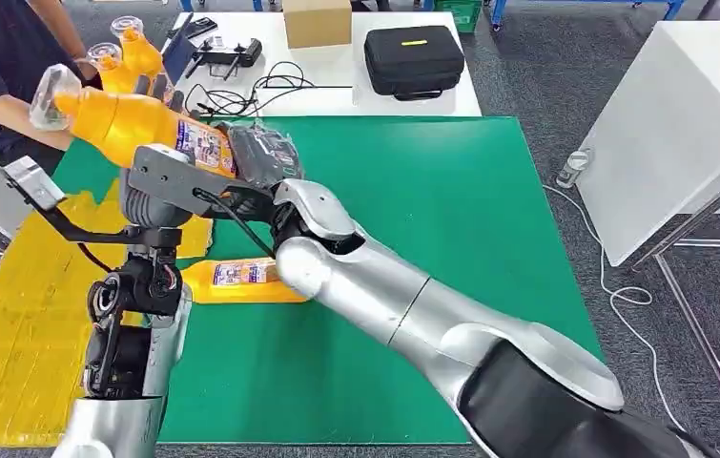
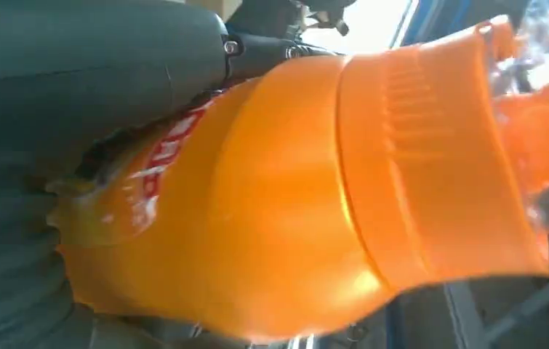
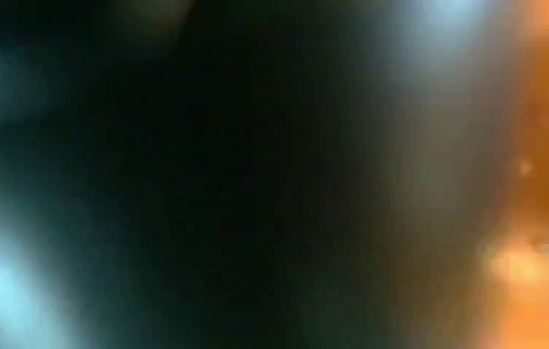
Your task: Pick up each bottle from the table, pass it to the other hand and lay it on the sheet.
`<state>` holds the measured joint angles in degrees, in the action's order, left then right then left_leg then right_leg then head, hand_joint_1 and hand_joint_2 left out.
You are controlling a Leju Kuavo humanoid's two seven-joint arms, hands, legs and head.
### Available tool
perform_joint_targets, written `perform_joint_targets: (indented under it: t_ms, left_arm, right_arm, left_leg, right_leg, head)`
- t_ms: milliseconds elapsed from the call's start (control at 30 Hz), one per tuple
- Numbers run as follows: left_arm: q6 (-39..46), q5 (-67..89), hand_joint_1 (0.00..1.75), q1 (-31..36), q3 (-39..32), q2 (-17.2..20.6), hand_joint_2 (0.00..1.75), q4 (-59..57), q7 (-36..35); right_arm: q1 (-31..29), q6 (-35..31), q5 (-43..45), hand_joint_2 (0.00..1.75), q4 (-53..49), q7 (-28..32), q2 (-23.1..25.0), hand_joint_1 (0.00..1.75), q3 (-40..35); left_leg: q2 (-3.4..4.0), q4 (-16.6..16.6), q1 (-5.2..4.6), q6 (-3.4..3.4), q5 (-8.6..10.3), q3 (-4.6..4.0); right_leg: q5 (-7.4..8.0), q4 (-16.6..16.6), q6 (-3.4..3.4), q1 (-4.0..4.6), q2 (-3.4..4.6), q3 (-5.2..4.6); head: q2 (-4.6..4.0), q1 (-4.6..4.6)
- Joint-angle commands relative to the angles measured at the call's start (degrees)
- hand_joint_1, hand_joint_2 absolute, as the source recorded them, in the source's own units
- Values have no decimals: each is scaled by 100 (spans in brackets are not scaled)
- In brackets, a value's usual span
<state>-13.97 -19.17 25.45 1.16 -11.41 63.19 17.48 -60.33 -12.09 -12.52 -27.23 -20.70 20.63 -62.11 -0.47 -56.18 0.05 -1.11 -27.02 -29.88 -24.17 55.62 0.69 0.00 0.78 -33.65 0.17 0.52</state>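
Orange plastic bottle (image 1: 136, 124) held aloft at 10 o'clock. Right hand (image 1: 262, 157) at its base, grip unclear; right wrist view blurred. Second orange bottle (image 1: 236, 280) lies half hidden behind arms.

A green table (image 1: 470, 239) carries a yellow sheet (image 1: 12, 334) along its left side; one orange bottle (image 1: 241, 280) lies flat beside the sheet's edge.
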Motion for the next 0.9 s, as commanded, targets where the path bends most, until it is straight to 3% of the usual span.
perform_joint_targets:
  t_ms: [33, 200, 233, 900]
  left_arm:
    - [-18, 27, 0, 375, 220, -21, 175, -115, -65]
    - [-69, -31, 2, 313, 213, -41, 175, -30, -91]
    - [-74, -49, 175, 289, 204, -52, 175, 17, -79]
    - [217, 9, 175, 185, 207, 190, 175, 12, 137]
  right_arm:
    - [409, 220, 114, 175, -611, -132, -63, 175, -1001]
    - [414, 265, 227, 175, -476, -88, -63, 175, -1088]
    - [423, 248, 253, 175, -439, -84, -63, 175, -1095]
    - [342, 23, 110, 175, 271, 269, -63, 175, -582]
  left_leg:
    - [-13, 3, 10, 7, -7, 20]
    - [-12, 0, 7, 5, -2, 6]
    - [-14, 0, 10, 7, -5, 14]
    - [-20, 1, 11, 8, -5, 19]
  right_leg:
    - [-11, -8, 2, 10, -22, 28]
    - [-4, -6, 3, 7, -19, 16]
    - [-7, -7, 3, 10, -24, 26]
    - [-9, -9, 3, 12, -33, 32]
  head:
    - [0, -2]
    - [0, -2]
    - [-2, 0]
    - [0, -2]
